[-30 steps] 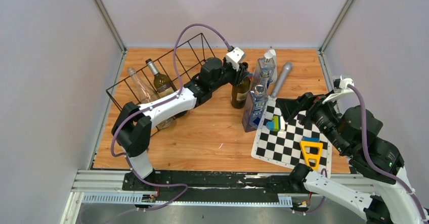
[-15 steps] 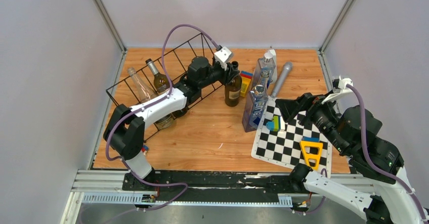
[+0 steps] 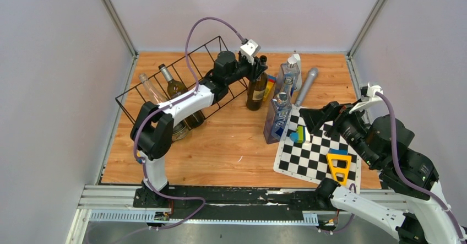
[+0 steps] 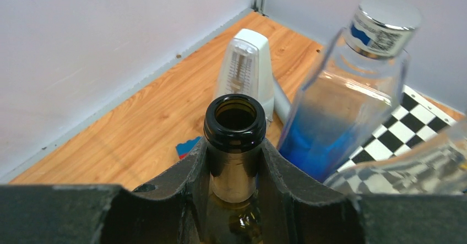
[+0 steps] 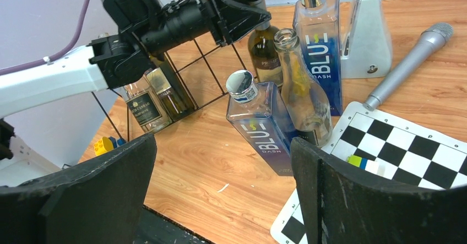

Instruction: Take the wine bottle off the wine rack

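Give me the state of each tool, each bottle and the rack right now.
left tool: shut on brown bottle neck.
right tool: open, empty.
brown bottle: upright, uncapped, off the rack.
rack: holds two bottles.
blue bottles: upright, capped.
microphone: lying flat.

This is a robot lab cell, not a home. Plain grey walls (image 3: 49, 90) with metal posts (image 3: 114, 15) close in a wooden table (image 3: 220, 145). Robot arms (image 3: 182, 103) are bolted to a metal rail (image 3: 248, 202), and a checkerboard (image 3: 308, 158) lies on the table.
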You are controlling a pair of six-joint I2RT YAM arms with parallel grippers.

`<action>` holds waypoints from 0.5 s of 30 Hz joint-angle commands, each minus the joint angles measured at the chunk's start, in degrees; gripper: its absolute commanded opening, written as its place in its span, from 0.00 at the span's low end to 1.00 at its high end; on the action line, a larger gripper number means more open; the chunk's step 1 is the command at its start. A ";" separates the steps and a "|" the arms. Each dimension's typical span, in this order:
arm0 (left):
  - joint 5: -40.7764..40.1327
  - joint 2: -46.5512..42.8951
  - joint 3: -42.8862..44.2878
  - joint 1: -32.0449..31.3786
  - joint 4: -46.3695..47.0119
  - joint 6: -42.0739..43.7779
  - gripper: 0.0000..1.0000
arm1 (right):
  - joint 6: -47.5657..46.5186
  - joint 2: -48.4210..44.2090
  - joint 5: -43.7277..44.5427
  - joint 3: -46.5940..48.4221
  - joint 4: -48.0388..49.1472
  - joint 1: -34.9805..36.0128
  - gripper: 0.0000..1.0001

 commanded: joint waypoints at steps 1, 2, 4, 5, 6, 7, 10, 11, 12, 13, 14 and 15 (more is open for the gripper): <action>-1.14 2.63 8.31 1.09 3.20 0.46 0.00 | 1.26 -0.25 -0.57 -0.59 -0.67 0.25 0.92; -1.37 3.55 9.14 1.20 3.07 0.49 0.00 | 1.28 -0.38 -0.66 -0.66 -0.75 0.25 0.92; -2.04 4.69 11.32 1.50 2.95 0.36 0.00 | 1.37 -0.56 -0.67 -0.77 -0.90 0.30 0.92; -2.09 5.00 12.71 1.59 2.90 0.06 0.00 | 1.47 -0.60 -0.71 -0.77 -0.94 0.25 0.92; -2.02 5.63 13.37 1.72 2.42 -0.06 0.00 | 1.46 -0.65 -0.68 -0.77 -0.96 0.25 0.92; -1.86 5.91 14.63 1.79 2.06 -0.16 0.00 | 1.50 -0.68 -0.72 -0.73 -1.07 0.27 0.92; -1.39 6.20 15.53 1.84 1.28 -0.52 0.00 | 1.62 -0.88 -0.84 -0.76 -1.17 0.25 0.92; -1.09 5.87 15.21 1.83 1.32 -0.71 0.00 | 1.71 -0.97 -0.91 -0.82 -1.17 0.25 0.92; -0.86 5.68 14.88 1.84 1.45 -1.11 0.00 | 1.79 -1.02 -0.98 -0.86 -1.20 0.26 0.92; -0.32 5.12 13.98 1.83 1.58 -1.31 0.00 | 1.81 -1.02 -1.06 -0.93 -1.18 0.28 0.92; 0.46 4.78 13.34 1.80 1.98 -1.74 0.00 | 1.89 -1.03 -1.18 -1.01 -1.21 0.26 0.92; 0.83 4.11 11.96 1.82 2.24 -1.98 0.00 | 1.97 -1.08 -1.33 -1.10 -1.19 0.25 0.92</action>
